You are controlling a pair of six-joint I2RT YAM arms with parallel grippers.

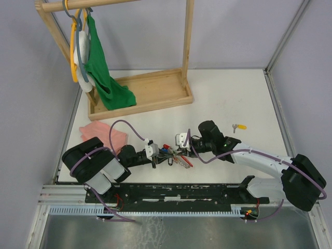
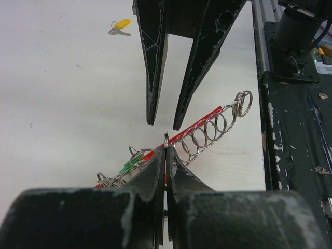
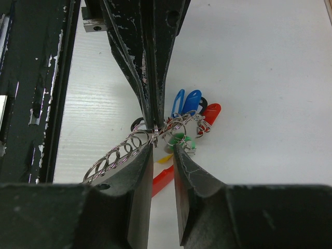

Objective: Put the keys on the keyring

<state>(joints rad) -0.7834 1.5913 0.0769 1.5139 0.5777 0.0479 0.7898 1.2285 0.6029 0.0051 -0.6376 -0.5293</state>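
1 key seems done: the green-tagged key [image 3: 179, 138] sits among the keyring bunch [image 1: 174, 154]. Yellow-tagged key [image 1: 239, 126] lies loose on the desk [image 1: 233, 93], 2 o'clock from it. Left gripper [image 2: 166, 148] jaws clench 1 of its rings; right gripper [image 3: 163, 150] jaws stand released.

- The left gripper [image 2: 166, 148], clamped on the key bunch [image 1: 174, 155], is blocking its left side, and the right gripper [image 3: 163, 150], jaws parted, is crowding its right.
- A black rail [image 1: 181, 189] is walling off the bunch's near side.
- Bare table [image 1: 218, 98] is lying open beyond the bunch, up to the wooden rack [image 1: 140, 96].
- The pink cloth [image 1: 104, 135] is sitting left-beyond the bunch, and the yellow key [image 1: 239, 126] right-beyond it.
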